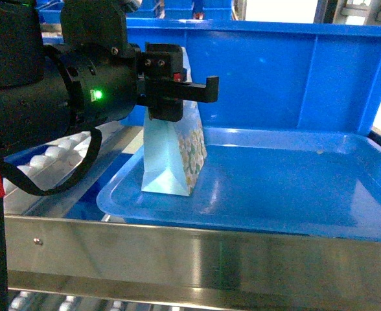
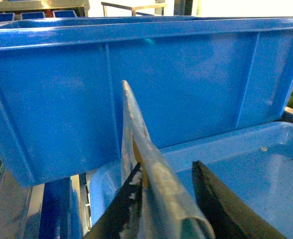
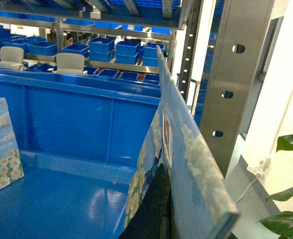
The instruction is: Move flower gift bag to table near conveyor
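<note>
the flower gift bag [image 1: 175, 159] stands upright on the left part of a shiny blue tray [image 1: 294, 194], with its flower-printed side facing right in the head view. the tray sits behind a steel rail [image 1: 190, 256] and in front of a large blue bin [image 1: 288, 78]. white rollers of the conveyor [image 1: 54, 155] show to the left of the tray.

the left end effector [image 1: 177, 97] is at the top edge of the bag. in the left wrist view its two dark fingers [image 2: 119, 209] lie on either side of the bag's upper edge [image 2: 146, 164], still open.

in the right wrist view a second flower-printed bag [image 3: 186, 149] rises close in front of the camera, with a dark finger [image 3: 154, 209] against its lower part. the right end effector grips this second bag. the first bag appears at the left edge of this view [image 3: 2, 144], on the tray floor. shelving with blue bins [image 3: 101, 50] stands behind, and a steel upright [image 3: 236, 74] stands to the right.
</note>
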### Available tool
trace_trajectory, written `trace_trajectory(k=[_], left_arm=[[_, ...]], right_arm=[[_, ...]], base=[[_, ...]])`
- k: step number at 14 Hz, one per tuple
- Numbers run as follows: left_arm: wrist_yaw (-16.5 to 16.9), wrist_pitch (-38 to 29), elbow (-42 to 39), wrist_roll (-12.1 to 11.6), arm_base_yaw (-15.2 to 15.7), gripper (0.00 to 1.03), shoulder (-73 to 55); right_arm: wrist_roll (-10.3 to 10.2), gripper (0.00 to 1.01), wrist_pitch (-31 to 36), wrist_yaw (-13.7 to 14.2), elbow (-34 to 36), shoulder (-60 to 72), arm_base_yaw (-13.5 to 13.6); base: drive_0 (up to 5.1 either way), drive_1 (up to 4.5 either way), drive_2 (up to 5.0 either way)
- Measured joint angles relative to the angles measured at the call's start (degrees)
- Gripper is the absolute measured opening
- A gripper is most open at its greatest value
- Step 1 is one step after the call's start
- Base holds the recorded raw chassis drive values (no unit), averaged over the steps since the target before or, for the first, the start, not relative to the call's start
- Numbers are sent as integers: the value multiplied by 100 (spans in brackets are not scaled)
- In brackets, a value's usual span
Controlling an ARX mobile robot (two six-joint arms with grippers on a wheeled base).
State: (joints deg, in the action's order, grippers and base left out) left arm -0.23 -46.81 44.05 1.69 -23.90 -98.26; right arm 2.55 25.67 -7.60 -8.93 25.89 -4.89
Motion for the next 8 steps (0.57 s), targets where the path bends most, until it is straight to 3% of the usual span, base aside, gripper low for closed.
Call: trace_trajectory(k=[2,3,6,8], left_arm=[[-66,0,0,74,-22,8,-2],[-127,-17,-2,103,-26,2,-4],[-420,-199,-20,98,-26,2,-28],[-850,-452,-68,-192,-33,2,11]], right_arm=[[0,2,0,0,0,0,0],[0,2,0,0,0,0,0],[0,2,0,0,0,0,0],[0,2,0,0,0,0,0]], base=[[0,0,0],[0,0,0],[0,0,0],[0,0,0]])
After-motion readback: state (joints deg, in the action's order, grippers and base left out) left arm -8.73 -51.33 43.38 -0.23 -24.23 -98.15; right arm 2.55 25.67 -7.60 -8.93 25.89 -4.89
